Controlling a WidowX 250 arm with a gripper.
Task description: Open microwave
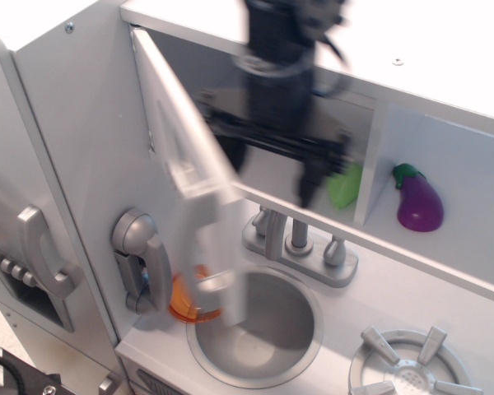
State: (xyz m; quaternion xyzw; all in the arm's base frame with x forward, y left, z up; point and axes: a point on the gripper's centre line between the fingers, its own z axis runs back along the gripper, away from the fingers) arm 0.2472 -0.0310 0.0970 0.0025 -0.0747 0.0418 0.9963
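The microwave is the pale grey upper compartment of the toy kitchen. Its door stands swung far out to the left, motion-blurred, with its long handle hanging over the sink. My gripper is blurred too. It sits in front of the open compartment, just right of the door's inner face, with its jaws spread wide and nothing between them. One dark fingertip reaches down by the compartment's lower edge. I cannot tell whether the gripper touches the door.
A green toy and a purple eggplant lie in the shelf. A faucet, round sink, orange lid, grey phone handset and burner lie below. A larger grey door is at left.
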